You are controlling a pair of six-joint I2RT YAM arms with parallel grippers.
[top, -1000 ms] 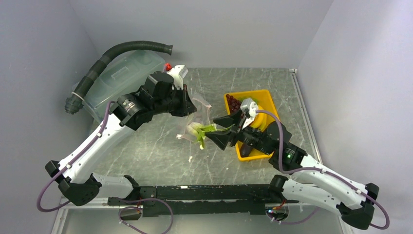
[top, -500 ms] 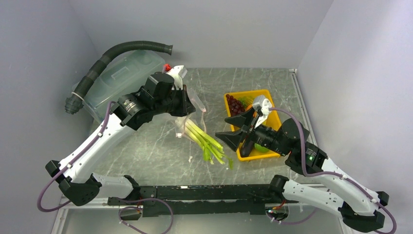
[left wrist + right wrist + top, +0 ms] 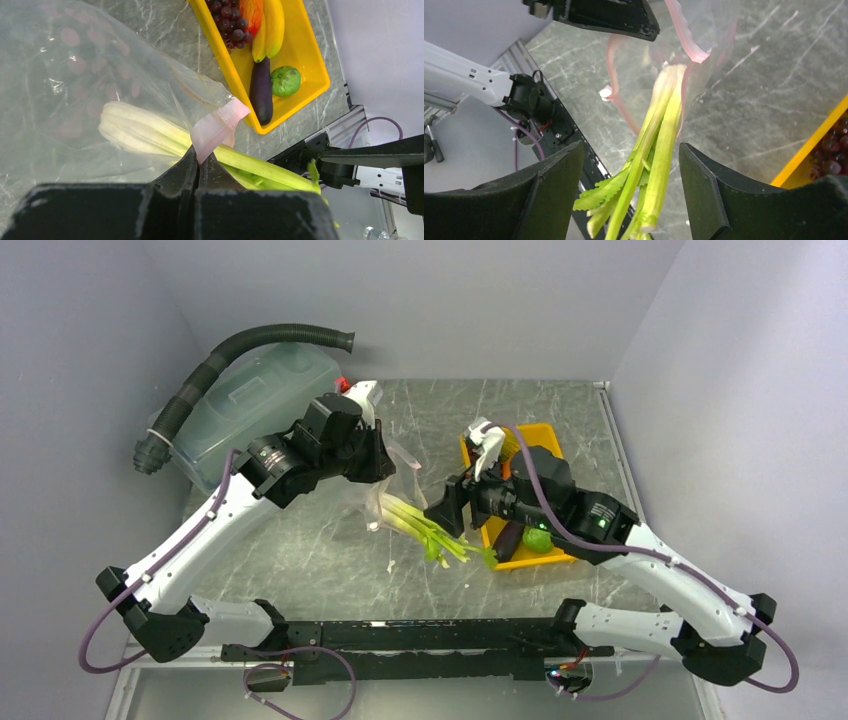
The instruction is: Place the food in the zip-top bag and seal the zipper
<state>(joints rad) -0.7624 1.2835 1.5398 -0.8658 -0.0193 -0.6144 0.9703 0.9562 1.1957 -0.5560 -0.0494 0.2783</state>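
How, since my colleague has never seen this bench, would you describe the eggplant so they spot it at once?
Look in the yellow tray right of the zip-top bag. The eggplant lies at the bananas' tips, beside the round green vegetable. It is the only long, smooth, dark purple piece; the grapes are dark too, but a cluster of small beads.

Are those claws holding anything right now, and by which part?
The left gripper pinches the zip-top bag by the pink zipper strip at its mouth. The right gripper is open, holding nothing; the celery lies loose between its fingers.
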